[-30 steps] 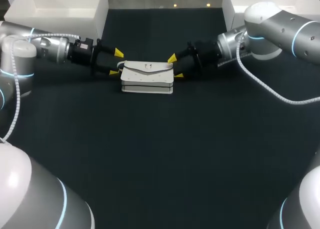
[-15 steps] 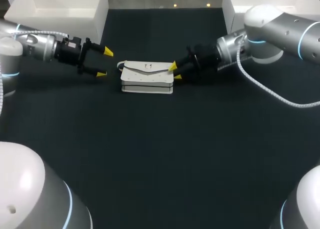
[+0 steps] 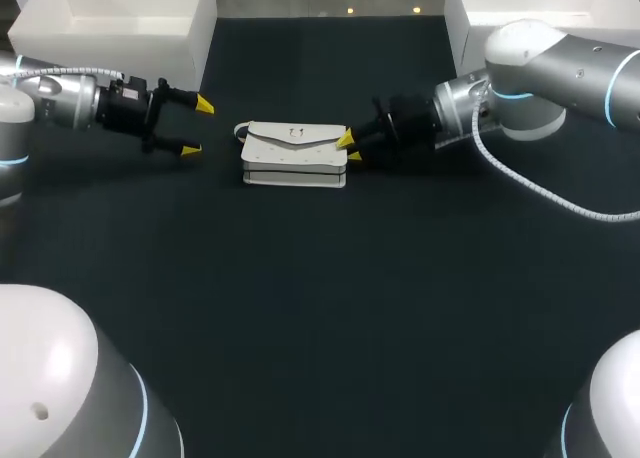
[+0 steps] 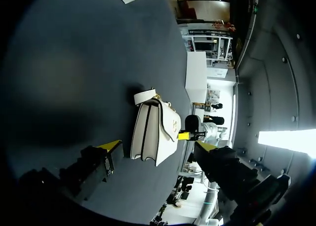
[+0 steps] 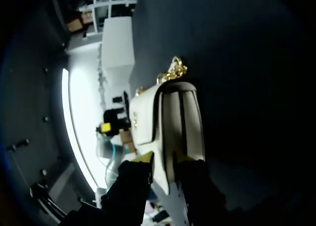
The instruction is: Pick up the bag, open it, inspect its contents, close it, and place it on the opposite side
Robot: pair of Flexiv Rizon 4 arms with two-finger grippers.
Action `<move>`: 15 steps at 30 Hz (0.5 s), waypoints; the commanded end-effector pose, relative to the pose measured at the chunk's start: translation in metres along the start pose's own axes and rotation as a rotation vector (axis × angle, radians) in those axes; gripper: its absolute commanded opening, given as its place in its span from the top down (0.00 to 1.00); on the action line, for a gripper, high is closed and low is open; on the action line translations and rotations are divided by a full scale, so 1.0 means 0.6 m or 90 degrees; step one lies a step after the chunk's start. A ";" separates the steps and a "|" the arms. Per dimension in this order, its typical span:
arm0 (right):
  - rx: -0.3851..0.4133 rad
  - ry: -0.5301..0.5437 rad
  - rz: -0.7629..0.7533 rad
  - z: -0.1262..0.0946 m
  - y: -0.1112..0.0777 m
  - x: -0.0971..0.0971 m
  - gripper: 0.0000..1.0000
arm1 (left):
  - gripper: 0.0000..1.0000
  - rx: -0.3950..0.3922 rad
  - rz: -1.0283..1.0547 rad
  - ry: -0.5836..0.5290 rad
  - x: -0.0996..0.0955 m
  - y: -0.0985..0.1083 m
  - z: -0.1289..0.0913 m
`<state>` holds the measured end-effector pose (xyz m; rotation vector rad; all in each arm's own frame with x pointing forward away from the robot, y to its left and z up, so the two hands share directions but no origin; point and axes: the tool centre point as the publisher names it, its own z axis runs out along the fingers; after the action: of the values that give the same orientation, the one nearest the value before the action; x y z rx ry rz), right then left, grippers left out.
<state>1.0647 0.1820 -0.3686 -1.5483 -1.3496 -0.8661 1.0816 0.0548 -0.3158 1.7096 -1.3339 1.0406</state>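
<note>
Toward the far middle of the dark surface [image 3: 320, 308] sits the white bag [image 3: 294, 155], apparently lying flat on its back, with its flap [image 3: 294, 134] facing up and a short strap [image 3: 240, 130] curling off its left end.

The right hand [image 3: 350, 147] is at the bag's right end. In the right wrist view its yellow tips are drawn close together, and a strip of the bag's end panel [image 5: 167, 137] fills the gap between them, so I judge it to be pinching the bag there. A gold chain [image 5: 168, 73] shows at the far end, ahead of this hand. The left hand [image 3: 193, 127] hangs well apart from the bag's left end with its fingers spread wide and nothing between them. In its wrist view the bag [image 4: 153, 132] lies straight ahead.

The step in hand looks like the pick-up. A pinch on one end alone will probably let the bag swing or sag, so the lift should be slow and low, with the grip seated deep enough that the panel does not slide out. The left hand would do best to come in level and take the strap end before the bag rises far. It should keep clear of the flap, which needs to be free for opening. The loose chain may snag or swing, so watch it during the lift.
</note>
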 end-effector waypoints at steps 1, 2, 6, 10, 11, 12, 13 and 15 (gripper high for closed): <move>-0.044 -0.007 0.001 0.002 -0.017 0.008 0.77 | 0.00 0.040 -0.003 -0.001 -0.003 0.007 -0.005; -0.052 -0.009 0.001 0.002 -0.017 0.009 0.77 | 0.00 0.042 -0.004 -0.002 -0.004 0.007 -0.006; -0.054 -0.006 0.002 0.005 -0.018 0.011 0.82 | 0.00 0.051 -0.008 -0.004 -0.008 0.005 -0.015; -0.052 -0.005 0.001 0.009 -0.019 0.011 0.84 | 0.00 0.057 -0.010 -0.007 -0.010 0.004 -0.023; -0.050 -0.004 0.001 0.011 -0.019 0.011 0.89 | 0.00 0.058 -0.011 -0.008 -0.011 0.003 -0.025; -0.049 -0.003 0.001 0.012 -0.020 0.011 1.00 | 0.00 0.059 -0.013 -0.010 -0.012 0.003 -0.026; -0.048 -0.003 0.001 0.013 -0.020 0.010 1.00 | 0.00 0.058 -0.014 -0.013 -0.013 0.002 -0.027; -0.045 -0.001 0.001 0.014 -0.020 0.010 1.00 | 0.00 0.058 -0.016 -0.017 -0.014 0.001 -0.030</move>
<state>1.0533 0.1915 -0.3637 -1.6069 -1.3325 -0.9189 1.0804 0.0739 -0.3180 1.7955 -1.3006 1.0754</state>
